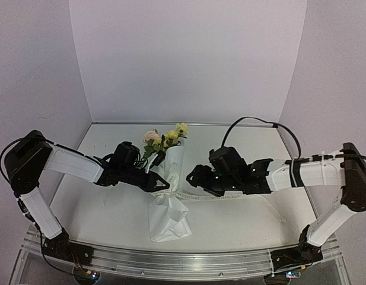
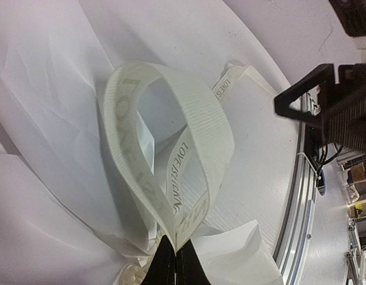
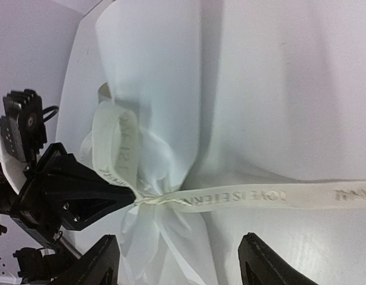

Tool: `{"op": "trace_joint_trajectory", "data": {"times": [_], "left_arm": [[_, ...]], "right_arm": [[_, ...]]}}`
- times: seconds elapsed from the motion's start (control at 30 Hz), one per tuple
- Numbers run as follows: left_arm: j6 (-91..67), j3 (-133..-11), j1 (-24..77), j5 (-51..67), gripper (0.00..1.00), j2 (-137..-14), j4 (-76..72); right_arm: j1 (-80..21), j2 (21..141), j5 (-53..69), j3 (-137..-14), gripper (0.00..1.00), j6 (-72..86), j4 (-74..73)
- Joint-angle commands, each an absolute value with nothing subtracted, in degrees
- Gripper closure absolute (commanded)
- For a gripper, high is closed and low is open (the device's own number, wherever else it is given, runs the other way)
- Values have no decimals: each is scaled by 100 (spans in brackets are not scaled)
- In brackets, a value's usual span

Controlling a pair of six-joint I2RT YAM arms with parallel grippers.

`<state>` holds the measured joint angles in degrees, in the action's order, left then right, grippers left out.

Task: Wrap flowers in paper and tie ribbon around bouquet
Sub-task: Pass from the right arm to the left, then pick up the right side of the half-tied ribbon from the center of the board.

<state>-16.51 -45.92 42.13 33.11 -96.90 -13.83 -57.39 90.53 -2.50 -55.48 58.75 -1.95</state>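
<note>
**Desk** [image 1: 105, 208]: one bouquet [image 1: 169, 205] lies near the middle, between the two arms, with its heads pointing to the far wall. The flowers [image 1: 166, 138] are yellow blossoms and one pale rose with green leaves, and they stick out of the far end of the paper [image 1: 174, 163]. The paper is gathered tight at a waist and flares again toward the near edge.

**Ribbon** [image 3: 260, 196]: it circles the waist and is knotted there. One loop stands up from the knot. One printed tail runs flat along the desk to the right, toward the right arm.

**Left fingers** [image 1: 161, 185]: clenched on the ribbon loop at its base, right at the knot and against the paper waist. The left wrist view shows the loop rising out of the closed tips.

**Right fingers** [image 1: 194, 178]: released, spread wide, grasping nothing. They sit just to the right of the waist. In the right wrist view the tail lies beyond the tips, not between them. Whether these fingers touch the desk cannot be told.
</note>
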Motion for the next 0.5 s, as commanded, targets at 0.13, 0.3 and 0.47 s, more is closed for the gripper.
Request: {"op": "trace_joint_trajectory", "data": {"times": [0.13,0.3,0.47], "left_arm": [[-1011,-4825,4385,2765,100,-9445,-1129],[-868,-4753,4422,2722,100,-9314,-1237],[-789,-4755,4438,2716,100,-9289,-1252]], "right_arm": [[-5423,7808,-2158,-4801,30,7429,-3051],[-4693,7540,-1850,-4260,31,7779,-3182],[-4079,7815,-1499,-4162,33,7752,-3057]]}}
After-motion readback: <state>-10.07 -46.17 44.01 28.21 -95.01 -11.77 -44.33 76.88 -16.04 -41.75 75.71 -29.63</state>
